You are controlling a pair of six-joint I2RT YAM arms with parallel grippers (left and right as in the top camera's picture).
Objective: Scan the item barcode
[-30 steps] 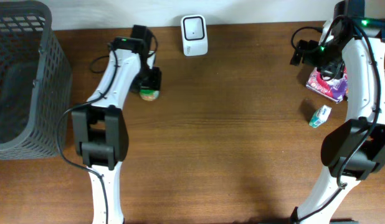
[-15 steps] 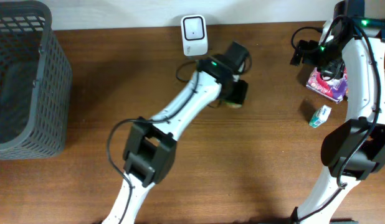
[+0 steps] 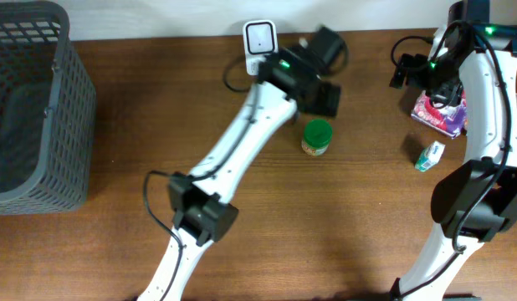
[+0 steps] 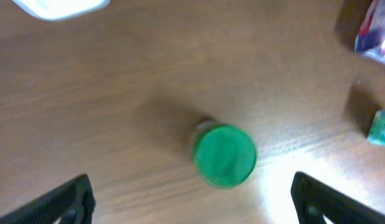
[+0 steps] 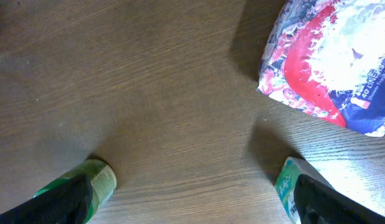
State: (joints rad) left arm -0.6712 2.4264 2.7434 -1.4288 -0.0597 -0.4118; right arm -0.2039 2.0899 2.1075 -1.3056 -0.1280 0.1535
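L gripper (image 4: 192, 199) jaws apart over green-lidded jar (image 4: 225, 155), not gripping it. R gripper (image 5: 192, 199) jaws apart, empty. Nearby pouch (image 5: 329, 56) print partly reads "40 LINER".

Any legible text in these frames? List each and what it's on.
"40 LINER", cut off at the frame edge: on the red, white and blue packet.
Smaller line beneath it: too blurred to read.
Green-lidded jar: label too small to read.
Small teal carton: print unreadable.
White scanner: no text visible.
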